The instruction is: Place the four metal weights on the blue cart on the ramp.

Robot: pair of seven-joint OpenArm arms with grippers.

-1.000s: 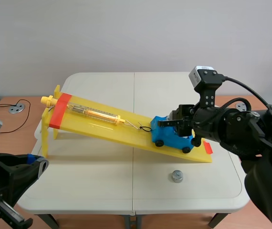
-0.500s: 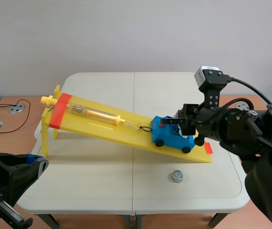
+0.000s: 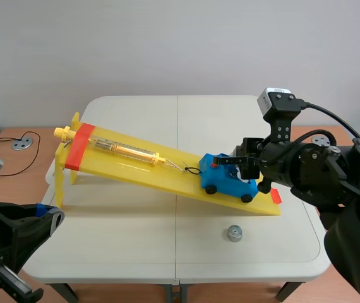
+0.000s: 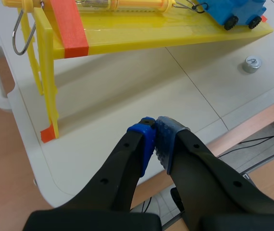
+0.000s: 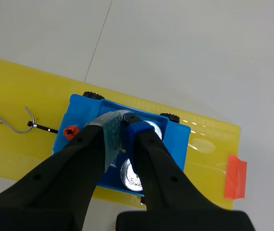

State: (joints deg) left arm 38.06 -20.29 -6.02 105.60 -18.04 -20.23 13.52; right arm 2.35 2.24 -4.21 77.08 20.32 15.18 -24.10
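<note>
Weights [image 5: 132,180] in blue cart [image 5: 178,143] partly hidden behind right pincer [image 5: 122,120], count unclear

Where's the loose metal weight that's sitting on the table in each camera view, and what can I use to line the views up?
Scene view: the loose weight lies on the table, on the robot's side of the ramp's low end.
Left wrist view: it lies on the table beside the ramp's low end.
Right wrist view: not in it; only the weights in the cart show.
Shared landmark: the blue cart.
</note>
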